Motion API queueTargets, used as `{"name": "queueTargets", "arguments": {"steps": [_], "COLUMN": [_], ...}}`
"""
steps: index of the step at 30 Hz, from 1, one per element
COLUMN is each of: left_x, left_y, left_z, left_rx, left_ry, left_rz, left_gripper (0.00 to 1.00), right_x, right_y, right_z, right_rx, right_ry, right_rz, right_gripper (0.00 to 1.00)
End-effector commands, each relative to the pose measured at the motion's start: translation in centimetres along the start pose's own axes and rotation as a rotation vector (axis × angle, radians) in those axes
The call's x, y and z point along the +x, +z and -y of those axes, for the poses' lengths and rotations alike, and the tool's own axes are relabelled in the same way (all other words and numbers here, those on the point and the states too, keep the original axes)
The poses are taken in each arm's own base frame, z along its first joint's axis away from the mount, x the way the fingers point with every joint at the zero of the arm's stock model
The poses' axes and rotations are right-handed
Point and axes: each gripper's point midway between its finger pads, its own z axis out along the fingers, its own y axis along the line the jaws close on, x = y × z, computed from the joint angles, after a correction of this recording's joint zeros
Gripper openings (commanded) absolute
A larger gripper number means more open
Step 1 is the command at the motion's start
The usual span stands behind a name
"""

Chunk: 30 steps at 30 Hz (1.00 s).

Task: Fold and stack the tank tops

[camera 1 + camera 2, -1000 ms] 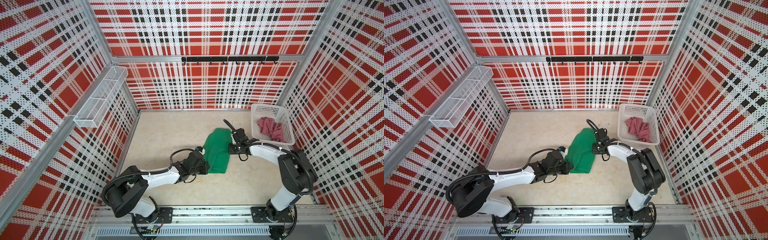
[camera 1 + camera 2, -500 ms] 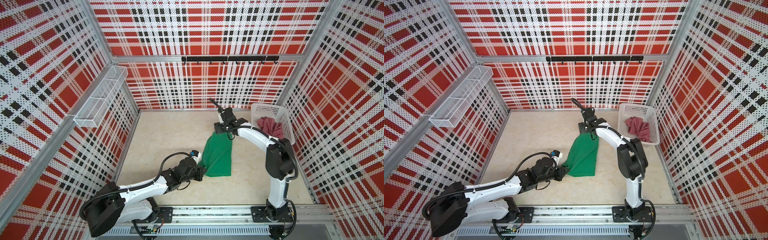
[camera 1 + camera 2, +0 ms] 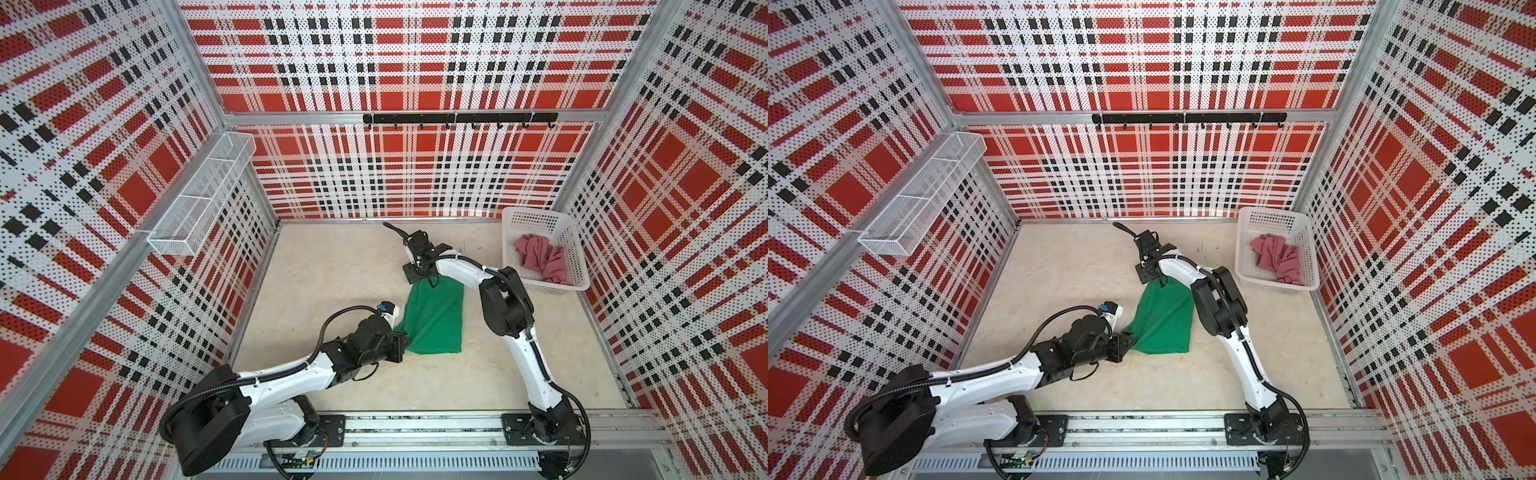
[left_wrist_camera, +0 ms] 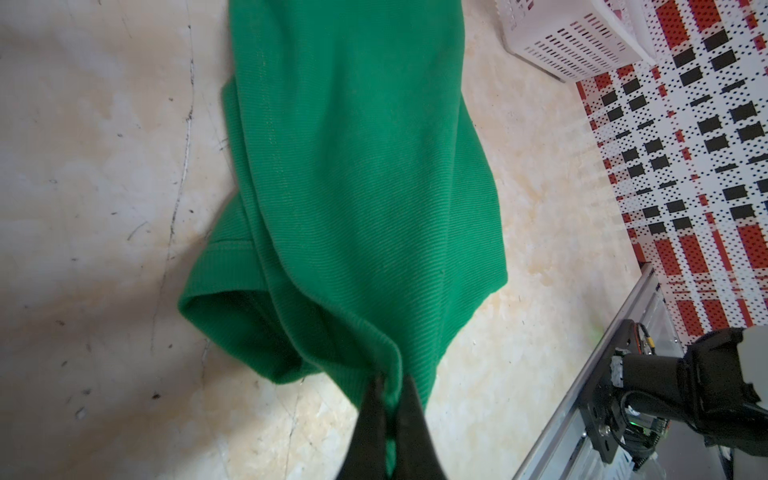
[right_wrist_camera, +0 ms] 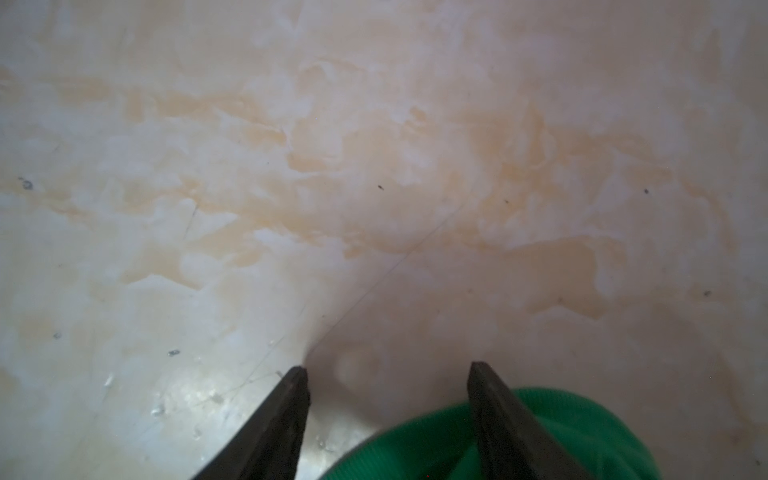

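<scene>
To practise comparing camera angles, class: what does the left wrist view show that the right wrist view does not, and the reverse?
Only the left wrist view: the left gripper shut on a corner of the green tank top, plus the white basket and plaid wall. Only the right wrist view: the right gripper, open, an edge of the tank top between its fingers. Both: the green tank top and the pale table.

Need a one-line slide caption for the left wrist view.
Left gripper pinching a corner of the green tank top, spread on the beige table, white basket beyond.
</scene>
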Motion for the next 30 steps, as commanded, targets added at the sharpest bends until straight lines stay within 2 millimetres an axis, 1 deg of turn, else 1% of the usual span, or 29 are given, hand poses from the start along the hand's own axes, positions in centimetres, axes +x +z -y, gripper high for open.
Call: {"name": "queueTargets", "arguments": {"steps": [1,4,6,8,9,12,14,15,16,17,18,20,22,23,25,26,28,30], "left_x": [-0.6,-0.5,-0.4,-0.4,-0.4,-0.6,-0.9,-1.0,-1.4,-2.0,-2.8,-5.7,-9.8,-11.8,-16.8,-18.7,-23.3,-27.6], "left_y": [-0.1,0.1,0.2,0.3,0.3,0.3,0.2,0.2,0.1,0.0,-0.1,-0.5,-1.2,-1.7,-3.3,-4.0,-5.9,-7.7], "left_z": [-0.3,-0.5,-0.5,-0.6,-0.6,-0.7,-0.7,-0.8,-0.8,-0.9,-1.0,-1.3,-1.8,-1.9,-1.9,-2.2,-3.1,-4.3], "left_rx": [-0.012,-0.016,-0.02,-0.024,-0.025,-0.028,-0.032,-0.032,-0.036,-0.043,-0.052,-0.082,-0.134,-0.156,-0.211,-0.248,-0.326,-0.403], "left_ry": [-0.013,-0.015,-0.012,-0.013,-0.013,-0.014,-0.016,-0.016,-0.015,-0.011,-0.002,0.023,0.053,0.069,0.124,0.145,0.191,0.215], "left_rz": [0.015,0.006,0.0,-0.003,-0.003,0.003,0.011,0.015,0.021,0.031,0.047,0.104,0.177,0.211,0.296,0.327,0.394,0.448], "left_gripper": [0.0,0.0,0.0,0.0,0.0,0.0,0.0,0.0,0.0,0.0,0.0,0.0,0.0,0.0,0.0,0.0,0.0,0.0], "right_x": [3.0,4.0,4.5,5.0,5.2,5.9,5.7,5.2,4.3,3.2,2.1,-0.6,-3.7,-4.9,-7.8,-8.9,-11.4,-13.4], "right_y": [-1.4,-2.4,-2.6,-2.4,-2.2,-1.6,-1.5,-1.7,-2.4,-3.2,-4.0,-6.1,-8.9,-10.3,-13.8,-15.4,-19.0,-22.0], "right_z": [1.7,2.3,2.5,2.7,2.7,2.1,1.9,2.0,2.3,2.6,3.0,3.4,4.0,4.4,5.6,6.1,7.1,8.0], "right_rx": [0.061,0.082,0.078,0.065,0.059,0.028,0.007,0.006,0.01,0.013,0.012,-0.013,-0.038,-0.045,-0.063,-0.081,-0.145,-0.209], "right_ry": [0.004,0.023,0.041,0.065,0.072,0.089,0.104,0.112,0.119,0.126,0.133,0.15,0.17,0.179,0.201,0.207,0.223,0.233], "right_rz": [-0.08,-0.095,-0.101,-0.109,-0.112,-0.135,-0.125,-0.11,-0.082,-0.047,-0.011,0.082,0.194,0.241,0.365,0.42,0.545,0.656], "right_gripper": [0.66,0.67,0.66,0.62,0.58,0.4,0.19,0.11,0.03,0.0,0.0,0.0,0.0,0.0,0.0,0.0,0.0,0.0]}}
